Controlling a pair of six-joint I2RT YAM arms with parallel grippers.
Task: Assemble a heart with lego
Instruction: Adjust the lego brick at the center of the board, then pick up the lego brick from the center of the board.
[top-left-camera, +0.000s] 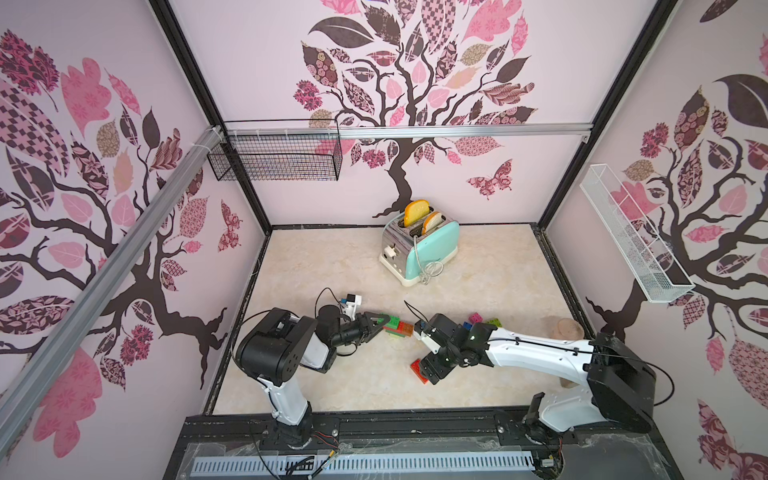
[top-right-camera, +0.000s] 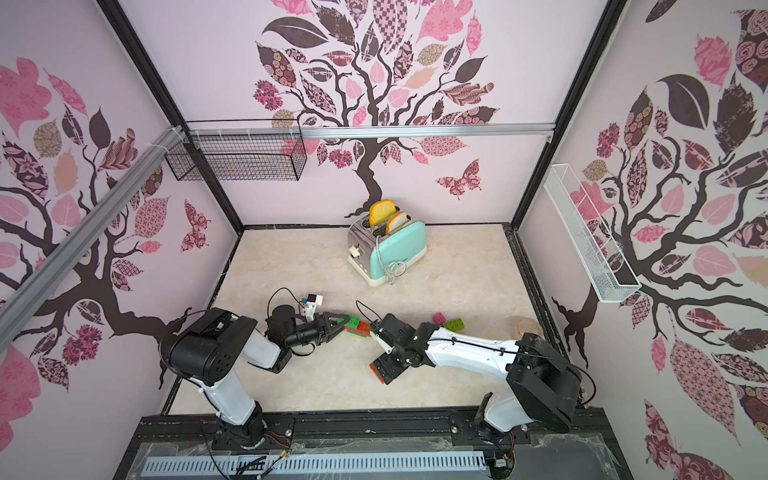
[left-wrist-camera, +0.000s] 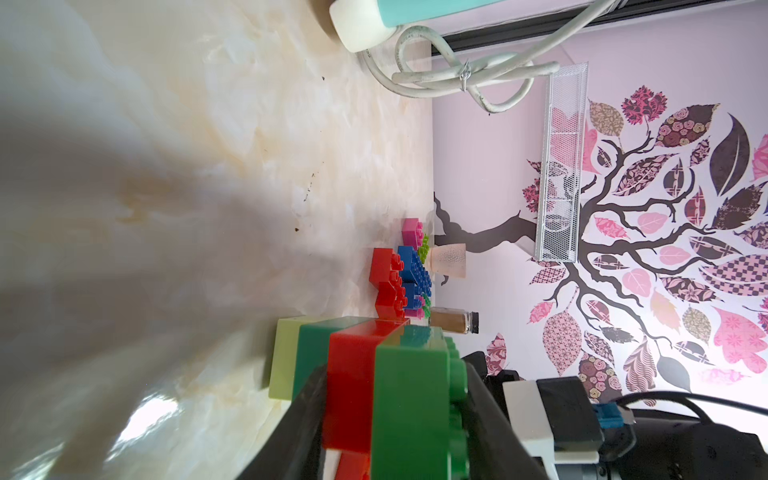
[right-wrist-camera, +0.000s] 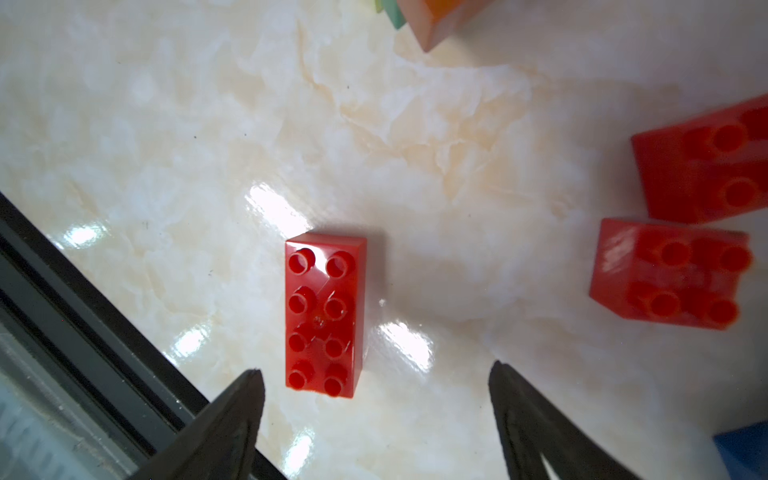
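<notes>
My left gripper is shut on a small stack of lego: a green brick, a red one and a lime one, held low over the floor. In both top views this stack sits at the left gripper's tip. My right gripper is open, pointing down, and a red 2x4 brick lies flat just ahead of its fingers, touching neither. In a top view that brick peeks out beside the right gripper. Two red 2x2 bricks lie close by.
Loose pink, lime and blue bricks lie behind the right arm. A mint toaster with bread slices and a coiled cord stands at the back. A wooden piece sits by the right wall. The black front rail runs near the right gripper.
</notes>
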